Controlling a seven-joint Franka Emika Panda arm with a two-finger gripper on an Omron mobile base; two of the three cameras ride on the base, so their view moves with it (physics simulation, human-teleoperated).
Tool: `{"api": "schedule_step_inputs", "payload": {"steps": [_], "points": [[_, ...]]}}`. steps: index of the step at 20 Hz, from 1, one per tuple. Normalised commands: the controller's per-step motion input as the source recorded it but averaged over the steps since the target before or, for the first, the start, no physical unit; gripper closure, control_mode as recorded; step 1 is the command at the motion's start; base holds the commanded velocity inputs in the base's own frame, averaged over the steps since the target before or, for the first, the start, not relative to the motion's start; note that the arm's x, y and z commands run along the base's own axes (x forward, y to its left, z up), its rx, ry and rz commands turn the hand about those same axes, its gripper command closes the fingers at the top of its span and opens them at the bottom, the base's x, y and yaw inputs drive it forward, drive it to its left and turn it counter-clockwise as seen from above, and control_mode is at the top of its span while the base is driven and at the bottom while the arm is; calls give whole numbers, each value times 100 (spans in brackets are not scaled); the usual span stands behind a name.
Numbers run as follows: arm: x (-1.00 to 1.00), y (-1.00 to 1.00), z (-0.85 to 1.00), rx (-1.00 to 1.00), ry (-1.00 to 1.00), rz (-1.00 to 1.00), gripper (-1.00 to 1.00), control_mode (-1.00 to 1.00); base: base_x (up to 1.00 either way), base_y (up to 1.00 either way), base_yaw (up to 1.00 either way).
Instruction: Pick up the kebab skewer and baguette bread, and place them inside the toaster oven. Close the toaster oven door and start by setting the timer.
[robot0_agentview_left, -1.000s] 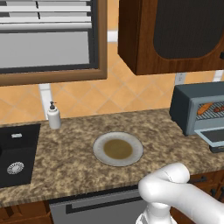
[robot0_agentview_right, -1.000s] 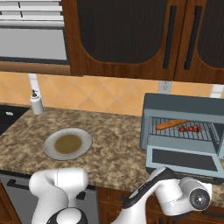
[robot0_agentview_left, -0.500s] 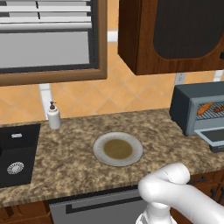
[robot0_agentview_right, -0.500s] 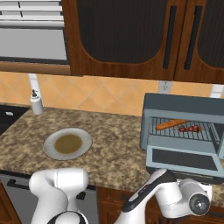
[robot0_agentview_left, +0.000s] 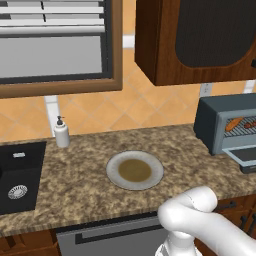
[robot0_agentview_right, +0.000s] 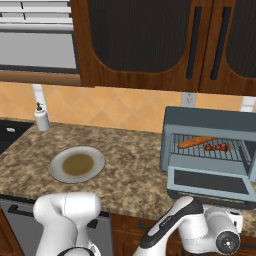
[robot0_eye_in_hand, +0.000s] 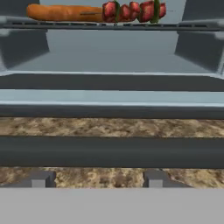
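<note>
The blue-grey toaster oven (robot0_agentview_right: 207, 122) stands at the counter's right end, also at the right edge of the left base view (robot0_agentview_left: 215, 122). Its door (robot0_agentview_right: 209, 182) is folded down open. On the rack inside, the orange-brown baguette bread (robot0_agentview_right: 196, 142) (robot0_eye_in_hand: 63, 12) lies left of the red-chunked kebab skewer (robot0_agentview_right: 217, 147) (robot0_eye_in_hand: 134, 10). My gripper (robot0_eye_in_hand: 97, 180) is low in front of the oven, open, with nothing between its fingertips (robot0_eye_in_hand: 39, 179). The door's dark handle bar (robot0_eye_in_hand: 112, 151) runs across just ahead of the fingertips.
A round plate (robot0_agentview_right: 77, 164) (robot0_agentview_left: 135, 170) with a brown centre rests mid-counter. A soap dispenser (robot0_agentview_right: 42, 117) stands by the back wall, and a black sink (robot0_agentview_left: 17, 175) lies at the left. Dark wood cabinets (robot0_agentview_right: 150, 45) hang above the oven.
My hand has sunk slightly in front of the open oven door. The food, door and plate have not moved.
</note>
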Motion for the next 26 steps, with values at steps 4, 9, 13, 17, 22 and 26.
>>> {"api": "schedule_step_inputs", "payload": {"steps": [4,9,13,17,22,26], "points": [[42,3,45,0,-10,0,-100,-100,0,0,0],[44,8,58,0,-12,0,-100,-100,0,0,0],[42,12,68,0,-10,0,-100,-100,0,0,0],[47,23,70,0,-9,-1,-100,-100,0,0,0],[53,29,61,0,-8,-2,-100,-100,0,0,0],[59,36,46,0,-4,-2,-100,-100,0,0,0]]}}
